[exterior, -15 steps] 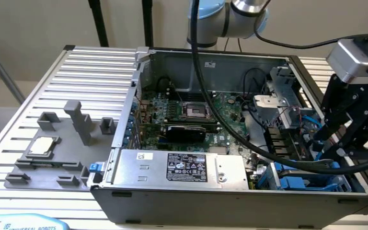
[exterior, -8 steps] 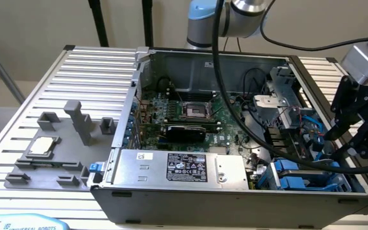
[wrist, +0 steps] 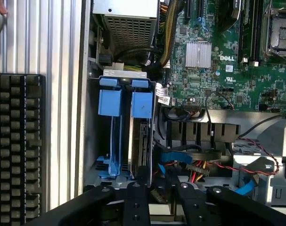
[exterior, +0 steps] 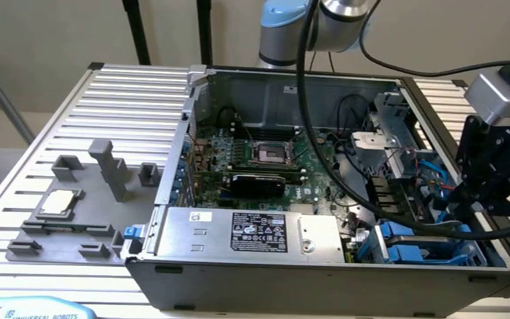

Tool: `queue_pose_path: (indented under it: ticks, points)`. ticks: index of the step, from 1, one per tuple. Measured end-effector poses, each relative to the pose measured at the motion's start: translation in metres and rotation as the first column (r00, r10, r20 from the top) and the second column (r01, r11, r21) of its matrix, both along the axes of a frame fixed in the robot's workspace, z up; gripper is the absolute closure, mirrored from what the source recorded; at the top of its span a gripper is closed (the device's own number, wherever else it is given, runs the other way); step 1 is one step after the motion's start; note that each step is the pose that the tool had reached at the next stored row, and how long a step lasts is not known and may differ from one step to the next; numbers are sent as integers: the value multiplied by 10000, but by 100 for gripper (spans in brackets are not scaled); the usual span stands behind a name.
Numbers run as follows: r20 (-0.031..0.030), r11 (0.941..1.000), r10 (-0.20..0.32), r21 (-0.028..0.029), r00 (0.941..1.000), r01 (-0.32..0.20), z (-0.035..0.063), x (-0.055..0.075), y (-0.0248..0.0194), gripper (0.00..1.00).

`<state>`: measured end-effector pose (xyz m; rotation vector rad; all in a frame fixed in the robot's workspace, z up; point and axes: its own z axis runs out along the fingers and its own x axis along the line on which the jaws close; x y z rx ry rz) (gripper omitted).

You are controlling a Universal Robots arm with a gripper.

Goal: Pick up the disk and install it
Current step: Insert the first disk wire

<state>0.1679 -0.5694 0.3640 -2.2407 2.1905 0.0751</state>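
Jaws parted, empty, over the disk in the case; ribbed metal table; beige wall.

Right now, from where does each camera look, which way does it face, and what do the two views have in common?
Exterior view: off the arm and raised above the slatted table, looking down into the open computer case; the arm's blue joint and black wrist end show.
Wrist view: on the wrist, looking down on the blue drive carriers and green motherboard; the black jaws show.
Shared: the carriers, the motherboard, the grey power supply.
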Motion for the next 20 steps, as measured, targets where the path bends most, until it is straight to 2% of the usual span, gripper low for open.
queue_pose_path:
  ticks: [2,6,10,12,14,15,17,18,20]
  points:
    - [0,10000,2,-42,10000,-2,-26,0,4,82]
    - [-1,10000,3,-75,10000,-3,-71,-11,45,82]
    - [0,9999,2,-103,10000,-2,-87,-39,130,82]
    - [0,9999,2,-111,10000,-2,-90,-62,151,73]
    - [0,9999,1,-110,10000,-1,-92,-109,153,73]
    - [0,9999,1,-111,10000,-1,-92,-140,153,67]
    - [0,9999,2,-110,10000,-2,-92,-185,148,67]
    - [0,9999,1,-113,10000,-1,-92,-189,129,67]
    - [0,9999,3,-101,10000,-3,-92,-189,56,67]
